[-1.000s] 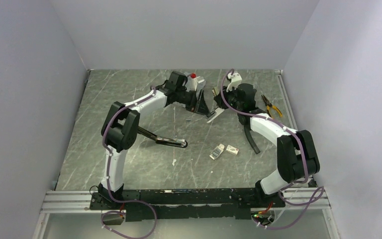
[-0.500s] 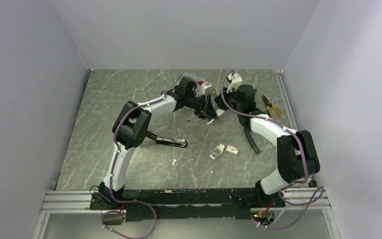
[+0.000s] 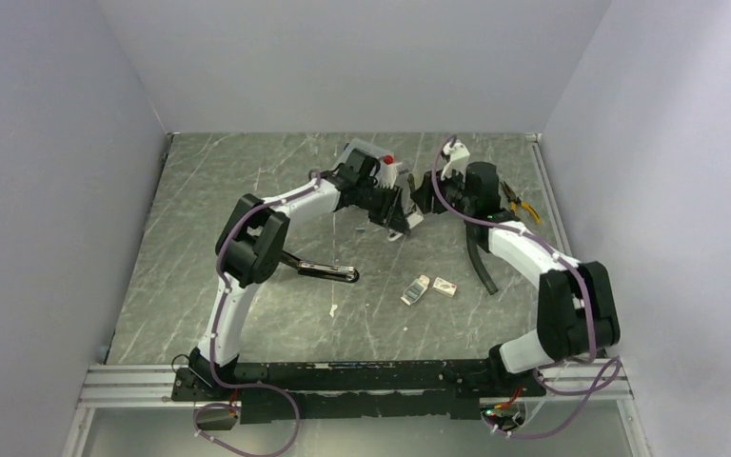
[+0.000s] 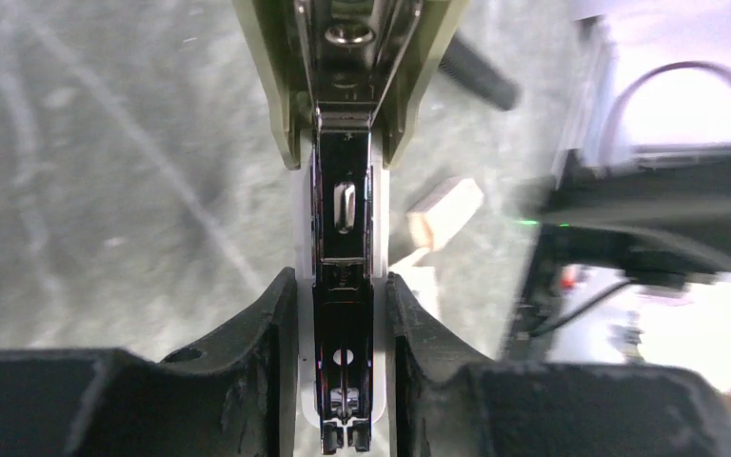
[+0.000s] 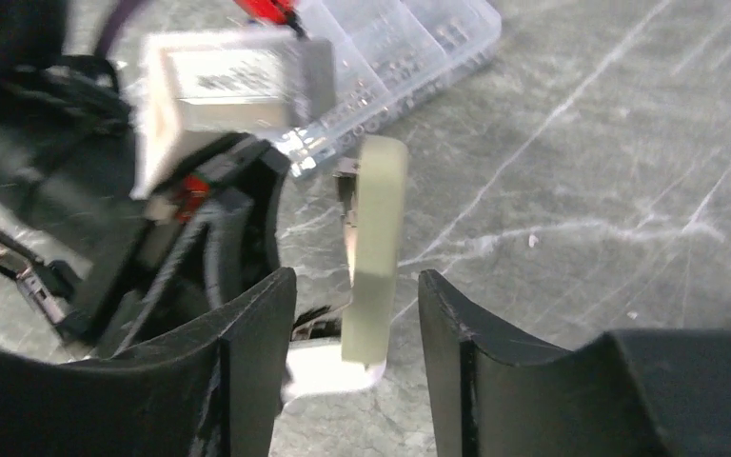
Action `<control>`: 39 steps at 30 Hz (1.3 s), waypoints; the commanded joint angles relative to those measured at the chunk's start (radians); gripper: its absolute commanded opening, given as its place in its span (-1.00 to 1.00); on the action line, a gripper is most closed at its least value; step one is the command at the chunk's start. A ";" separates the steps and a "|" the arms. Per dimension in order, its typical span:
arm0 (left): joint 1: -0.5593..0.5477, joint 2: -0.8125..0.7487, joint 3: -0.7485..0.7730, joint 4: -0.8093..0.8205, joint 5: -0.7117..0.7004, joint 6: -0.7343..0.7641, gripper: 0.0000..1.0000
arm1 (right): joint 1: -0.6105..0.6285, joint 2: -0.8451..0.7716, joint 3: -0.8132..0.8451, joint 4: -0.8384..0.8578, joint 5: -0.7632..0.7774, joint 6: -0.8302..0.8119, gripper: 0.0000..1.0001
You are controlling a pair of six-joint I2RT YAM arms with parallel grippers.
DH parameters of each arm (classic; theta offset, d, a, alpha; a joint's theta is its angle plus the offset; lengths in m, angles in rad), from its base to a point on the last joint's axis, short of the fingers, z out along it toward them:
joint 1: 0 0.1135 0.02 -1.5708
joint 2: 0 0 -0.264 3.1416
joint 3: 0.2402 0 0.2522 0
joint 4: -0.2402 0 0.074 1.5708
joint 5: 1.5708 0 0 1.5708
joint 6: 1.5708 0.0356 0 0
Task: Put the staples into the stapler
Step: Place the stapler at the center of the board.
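The left hand (image 4: 341, 295) pinches the white base of the opened stapler (image 4: 344, 190) at the far middle of the surface (image 3: 247, 190). The right hand (image 5: 354, 286) is spread around its pale lid, with a gap on either side. The staples box (image 3: 418, 289) lies nearer, well apart from both hands.

From the top view, the stapler (image 3: 409, 222) was mostly hidden where the left arm (image 3: 290, 200) and right arm (image 3: 514, 243) met over it. The left wrist view cut its channel off at top and bottom, and whether staples lay inside could not be told. The cardboard box (image 4: 445, 208) behind was blurred. The clear compartment case (image 5: 409, 48) was cropped by the top edge.
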 commanded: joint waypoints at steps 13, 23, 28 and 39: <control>-0.097 -0.045 -0.094 -0.089 -0.591 0.531 -0.95 | -0.127 -0.303 0.006 -0.312 -0.273 -0.189 0.35; -0.168 -0.037 -0.152 -0.073 -0.696 0.516 -0.60 | -0.165 -0.303 -0.005 -0.303 -0.302 -0.207 0.35; -0.184 -0.037 -0.164 -0.085 -0.732 0.527 -0.36 | -0.180 -0.303 -0.009 -0.303 -0.318 -0.209 0.35; -0.183 -0.045 -0.179 -0.077 -0.762 0.540 0.09 | -0.192 -0.275 -0.006 -0.305 -0.340 -0.211 0.35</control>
